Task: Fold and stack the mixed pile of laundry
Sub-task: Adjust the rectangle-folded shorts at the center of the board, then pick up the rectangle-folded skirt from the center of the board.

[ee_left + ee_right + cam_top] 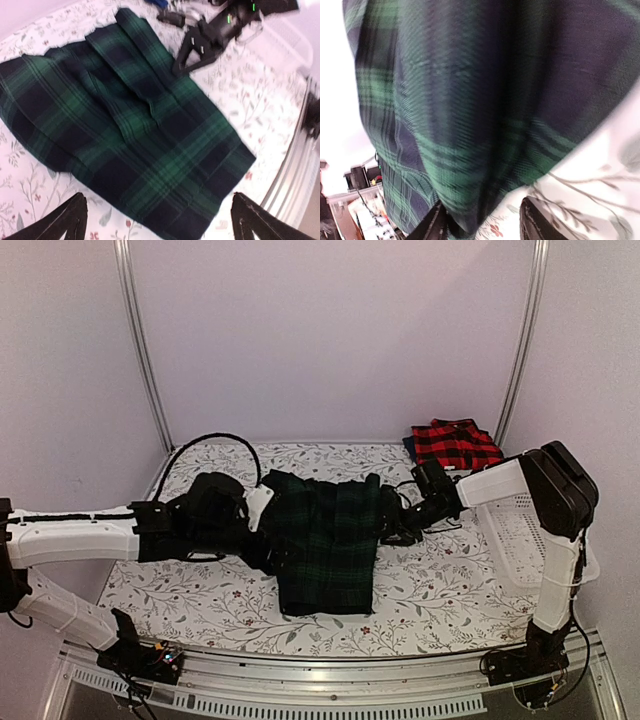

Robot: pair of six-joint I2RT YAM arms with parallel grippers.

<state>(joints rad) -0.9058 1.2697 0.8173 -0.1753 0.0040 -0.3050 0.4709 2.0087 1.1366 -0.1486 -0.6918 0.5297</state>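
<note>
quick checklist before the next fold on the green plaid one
1. Left gripper open over the dark green-navy plaid garment, holding nothing: ok.
2. Right gripper open at the garment's right edge: ok.
3. Right fingers clear of the cloth: cannot tell, plaid fills the right wrist view.
4. Garment flat on the floral-print table cloth: not ok, raised creases run along it.
5. Folded red-and-black checked flannel shirt apart from it, at the back right: ok.
</note>
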